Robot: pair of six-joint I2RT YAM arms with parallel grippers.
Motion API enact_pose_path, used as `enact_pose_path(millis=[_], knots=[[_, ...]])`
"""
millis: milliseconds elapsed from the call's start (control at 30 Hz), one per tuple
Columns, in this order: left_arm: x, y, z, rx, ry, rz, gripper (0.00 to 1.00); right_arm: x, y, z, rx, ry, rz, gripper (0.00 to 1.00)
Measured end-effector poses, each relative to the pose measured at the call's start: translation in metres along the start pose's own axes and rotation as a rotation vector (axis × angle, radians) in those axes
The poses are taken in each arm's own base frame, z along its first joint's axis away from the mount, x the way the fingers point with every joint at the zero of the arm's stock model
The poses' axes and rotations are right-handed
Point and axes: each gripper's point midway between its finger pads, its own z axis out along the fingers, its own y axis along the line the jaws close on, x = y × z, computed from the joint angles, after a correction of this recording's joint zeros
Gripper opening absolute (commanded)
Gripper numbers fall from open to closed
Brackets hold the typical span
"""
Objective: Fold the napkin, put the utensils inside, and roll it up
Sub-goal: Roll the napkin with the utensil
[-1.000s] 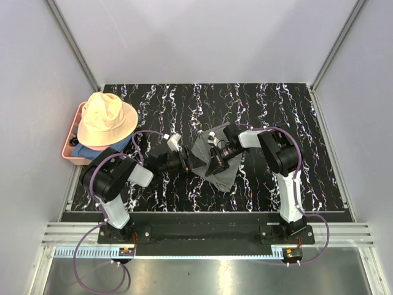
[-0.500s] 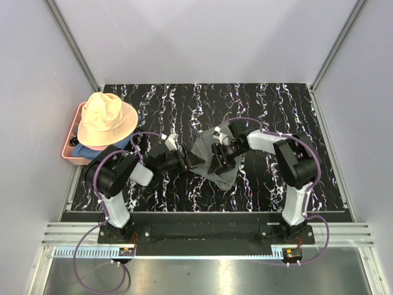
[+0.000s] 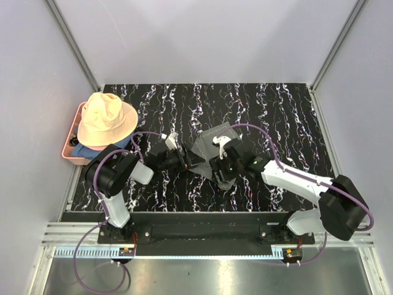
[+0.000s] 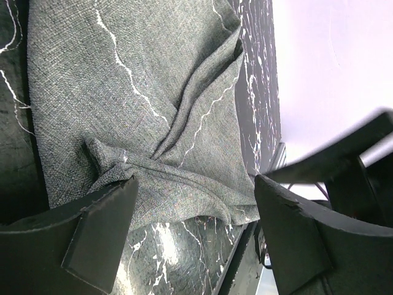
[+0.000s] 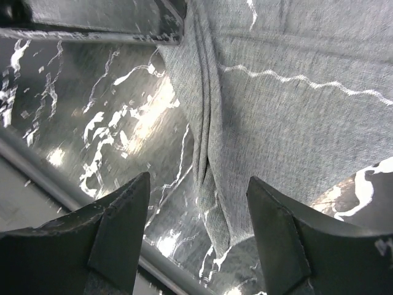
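Note:
The grey napkin (image 3: 209, 142) lies rumpled and partly folded on the black marbled table, between my two grippers. My left gripper (image 3: 191, 161) is at its left corner, open, its jaws straddling the cloth's near edge (image 4: 184, 190) without pinching it. My right gripper (image 3: 220, 169) hovers over the napkin's near part, also open. In the right wrist view a folded corner of the napkin (image 5: 221, 184) lies between the spread fingers (image 5: 120, 227), loose. The utensils are out of view.
A peach floppy hat (image 3: 107, 118) rests on a pink tray (image 3: 69, 155) at the table's left edge, with a blue cloth (image 3: 93, 149) under it. The table's front rail (image 3: 202, 216) runs along the near edge.
My right gripper has opened and let go of the napkin, then risen as its arm swung out right. The cloth has dropped flatter. The left arm has barely moved.

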Motion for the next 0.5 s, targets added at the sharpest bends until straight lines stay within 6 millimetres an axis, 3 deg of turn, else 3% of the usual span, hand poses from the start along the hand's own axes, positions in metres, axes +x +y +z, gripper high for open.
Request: enact_pose_path(millis=[133, 500], knots=[[-0.001, 0.000, 0.001, -0.008, 0.005, -0.007, 0.84, -0.001, 0.001, 0.005, 0.104, -0.039, -0.039, 0.73], [-0.003, 0.001, 0.003, -0.023, 0.014, -0.017, 0.83, 0.024, 0.007, 0.018, 0.302, 0.003, -0.141, 0.73]])
